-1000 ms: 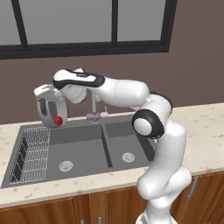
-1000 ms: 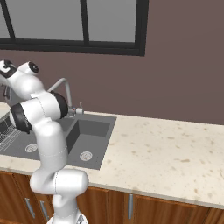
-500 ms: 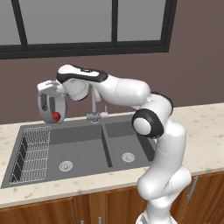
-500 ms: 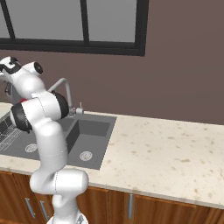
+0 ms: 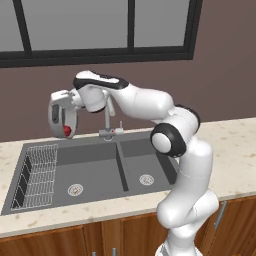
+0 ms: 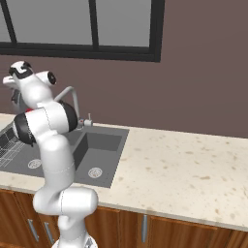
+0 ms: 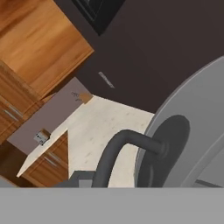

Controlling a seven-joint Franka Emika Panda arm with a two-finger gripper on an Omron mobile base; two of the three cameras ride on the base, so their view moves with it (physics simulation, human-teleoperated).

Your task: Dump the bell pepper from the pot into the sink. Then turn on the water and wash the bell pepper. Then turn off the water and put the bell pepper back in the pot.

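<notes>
We see the counter (image 5: 235, 150) carrying the dark double-basin sink (image 5: 95, 167), with the wire rack (image 5: 35, 175) in its left basin and the faucet (image 5: 107, 117) at the back edge. Above the left basin our arm holds the pot (image 5: 61, 114) tipped nearly on its side, its open mouth facing the cameras. The pincer (image 5: 76, 98) is closed on the pot's handle — the hand view shows a dark loop handle (image 7: 127, 146) close up. The bell pepper (image 5: 67, 131) sits at the lowest edge inside the tilted pot, not yet out. What worries us: the pepper could roll out early and land on the rack or bounce toward the counter — and the pot, gripped by its handle alone, could twist in the pincer.
</notes>
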